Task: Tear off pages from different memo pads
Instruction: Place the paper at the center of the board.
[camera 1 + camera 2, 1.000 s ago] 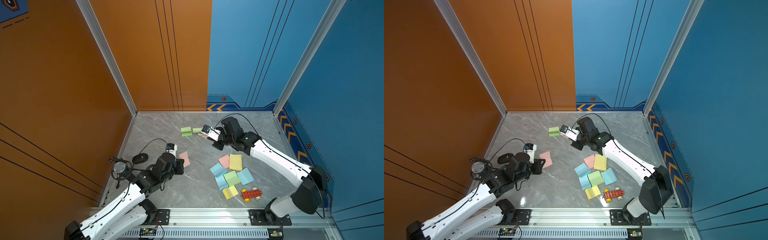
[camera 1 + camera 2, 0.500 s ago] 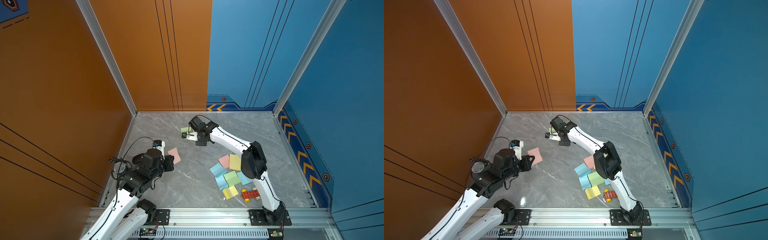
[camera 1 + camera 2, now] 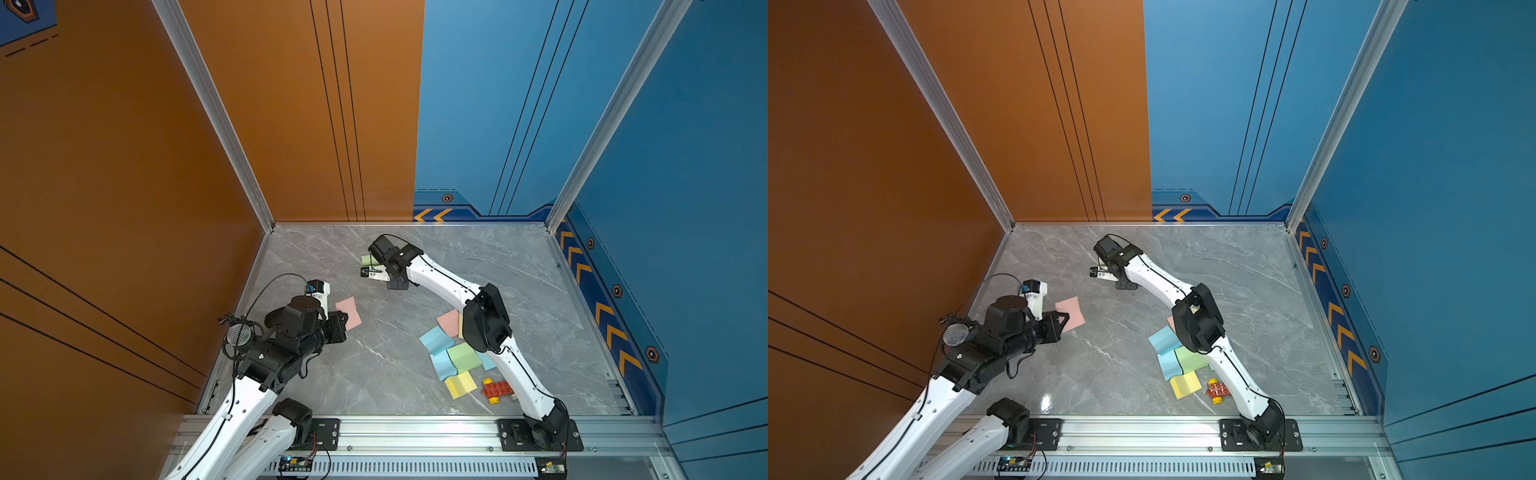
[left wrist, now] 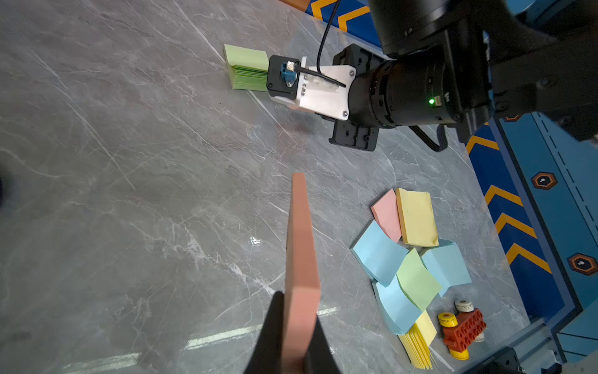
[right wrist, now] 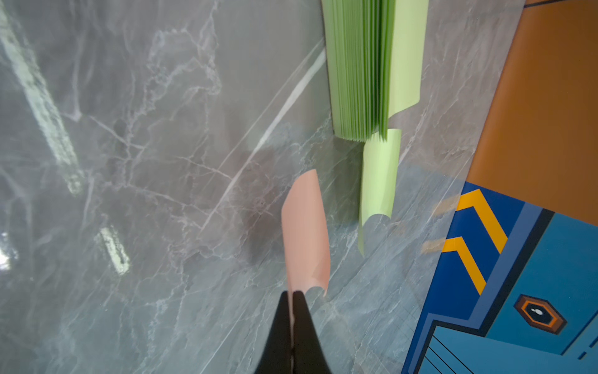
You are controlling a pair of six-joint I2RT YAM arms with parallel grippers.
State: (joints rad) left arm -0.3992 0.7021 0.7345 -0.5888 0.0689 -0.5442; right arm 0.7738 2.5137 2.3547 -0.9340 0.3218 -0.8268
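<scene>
Starting left: got the left fingers (image 4: 271, 327) clamped on a thick pink square memo pad (image 4: 301, 252), sticking straight out lengthwise from the tips toward the middle of the grey marble surface (image 4: 129, 194). Plenty of bare room around it.

Moving to the far middle: got the right fingers (image 5: 284, 323) pinched together on the end of a thin curled pink paper page (image 5: 305, 233), well apart from that pad, so probably torn free already. Just past the page's free end, spotting a loose pale green paper sheet (image 5: 378, 175) right beside a thick green memo pad (image 5: 356, 64), maybe touching.

Guessing a drop there, straight ahead of the right fingers, clearly the nearer ones. Some way short of the far wall (image 3: 374, 166).

Near right: leaving alone a heap of blue, green, yellow and pink memo pads (image 3: 463, 355), with a red toy brick car (image 3: 496, 390) just beside.
</scene>
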